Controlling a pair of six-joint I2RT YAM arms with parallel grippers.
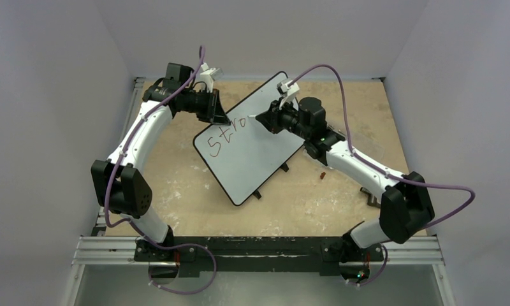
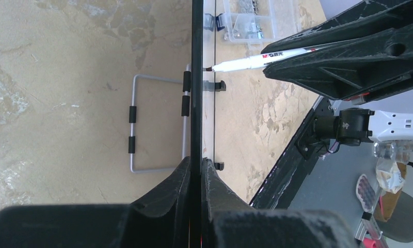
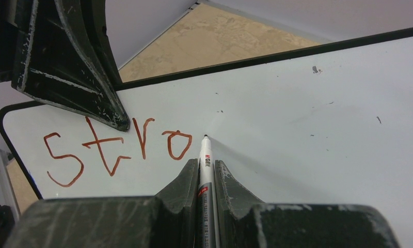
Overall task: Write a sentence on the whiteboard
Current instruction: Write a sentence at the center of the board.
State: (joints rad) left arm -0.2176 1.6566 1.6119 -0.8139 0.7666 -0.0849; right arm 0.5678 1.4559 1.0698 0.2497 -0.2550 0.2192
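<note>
Worn tan table (image 1: pixel 342 191), pale walls (image 1: pixel 48 95); left claw (image 2: pixel 196 165) clamps whiteboard (image 1: pixel 259 159), right claw (image 3: pixel 206 166) clamps marker (image 3: pixel 205 150).

Black-rimmed whiteboard (image 1: pixel 252 162), set diagonally, reddish-brown handwritten letters (image 3: pixel 111 143) reading "Stro"

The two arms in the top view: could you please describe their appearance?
The left arm and the right arm have white tubular links between bulky black joint housings; a purple cable loops along each. The left gripper and right gripper are black, with wedge-shaped fingers scuffed pale.
</note>
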